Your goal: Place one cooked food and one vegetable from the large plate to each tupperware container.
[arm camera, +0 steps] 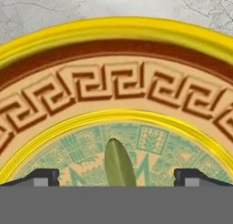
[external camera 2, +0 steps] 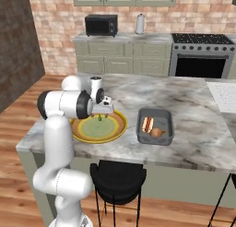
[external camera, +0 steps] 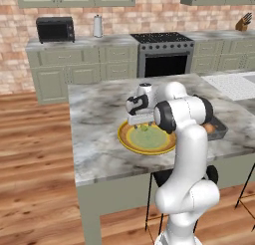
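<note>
So from the hand view I'm looking straight down at the large plate (arm camera: 118, 32), and the gripper (arm camera: 116, 176) is sitting with its jaws spread wide, fingertips (arm camera: 45, 176) showing at the bottom left and bottom right of the frame. Between them a green leafy vegetable (arm camera: 119, 164) is lying on the plate's pale green centre, bottom middle of the frame, not touched by either tip.

In the right base view the gripper (external camera 2: 102, 113) is hovering low over the plate (external camera 2: 115, 129) at middle left, near the worktop (external camera 2: 193, 143) edge. Just right of the plate the dark grey tupperware container (external camera 2: 156, 137) is holding a hot dog (external camera 2: 147, 123) and a round brownish item (external camera 2: 157, 132). Farther back, a stove (external camera 2: 201, 60) is sitting upper right and a microwave (external camera 2: 101, 24) at the top centre.
</note>
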Robot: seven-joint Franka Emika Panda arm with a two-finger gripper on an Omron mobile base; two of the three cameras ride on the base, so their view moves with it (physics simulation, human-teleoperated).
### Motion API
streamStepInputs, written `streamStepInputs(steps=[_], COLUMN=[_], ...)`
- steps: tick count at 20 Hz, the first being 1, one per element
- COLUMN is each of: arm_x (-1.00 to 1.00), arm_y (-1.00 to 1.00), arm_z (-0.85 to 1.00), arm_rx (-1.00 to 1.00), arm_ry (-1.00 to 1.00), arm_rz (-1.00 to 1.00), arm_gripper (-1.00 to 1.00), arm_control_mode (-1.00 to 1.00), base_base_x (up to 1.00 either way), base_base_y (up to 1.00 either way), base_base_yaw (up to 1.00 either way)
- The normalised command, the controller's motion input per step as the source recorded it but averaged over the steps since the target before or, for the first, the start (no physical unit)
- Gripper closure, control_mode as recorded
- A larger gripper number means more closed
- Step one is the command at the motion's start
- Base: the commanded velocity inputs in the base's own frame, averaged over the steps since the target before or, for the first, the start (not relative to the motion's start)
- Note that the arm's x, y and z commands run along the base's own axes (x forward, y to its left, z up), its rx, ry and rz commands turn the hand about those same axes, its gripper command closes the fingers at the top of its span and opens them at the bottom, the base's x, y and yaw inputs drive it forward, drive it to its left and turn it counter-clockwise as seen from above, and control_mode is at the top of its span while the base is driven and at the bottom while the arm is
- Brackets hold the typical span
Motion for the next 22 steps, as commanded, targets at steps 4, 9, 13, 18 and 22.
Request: streamStepInputs(steps=[4, 9, 13, 18, 22], arm_x=[0.23, 0.03, 0.00, 0.00, -0.08], arm_y=[0.00, 0.00, 0.00, 0.00, -0.04], arm_z=[-0.21, -0.26, -0.05, -0.04, 0.00], arm_rx=[0.00, 0.00, 0.00, 0.00, 0.00], arm_ry=[0.04, 0.04, 0.00, 0.00, 0.00], arm_rz=[0.00, 0.00, 0.00, 0.00, 0.00], arm_gripper=[-1.00, -1.00, -1.00, 1.00, 1.00], arm_control_mode=[-1.00, -1.00, -1.00, -1.00, -1.00], base_base_x=[0.00, 0.00, 0.00, 0.00, 0.00], base_base_y=[0.00, 0.00, 0.00, 0.00, 0.00], base_base_yaw=[0.00, 0.00, 0.00, 0.00, 0.00])
